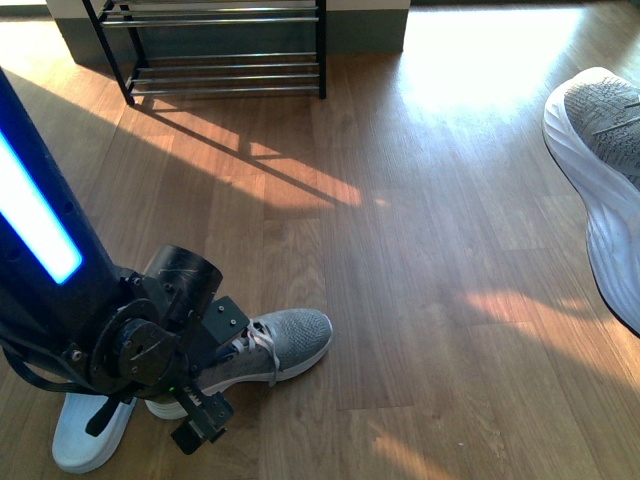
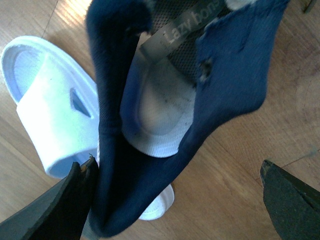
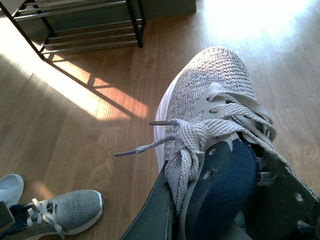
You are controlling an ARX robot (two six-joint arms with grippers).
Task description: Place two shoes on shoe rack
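One grey sneaker (image 1: pixel 290 343) lies on the wood floor with its toe pointing right. My left gripper (image 2: pixel 180 200) hangs open over its heel. The navy collar (image 2: pixel 112 150) rests against one finger (image 2: pixel 70 200), and the other finger (image 2: pixel 290 200) stands well clear. A pale blue slide (image 2: pixel 50 110) lies beside that heel. The other grey sneaker (image 3: pixel 215 95) is lifted off the floor, and my right gripper (image 3: pixel 210 200) is shut on its tongue and collar. It shows at the right edge of the front view (image 1: pixel 600 150). The shoe rack (image 1: pixel 225 50) stands at the far left, its shelves bare where visible.
The left arm (image 1: pixel 60 260), with a blue light strip, fills the lower left of the front view. A grey-green wall base (image 1: pixel 365 30) runs behind the rack. Sunlit wood floor (image 1: pixel 430 250) stretches between the shoes and the rack.
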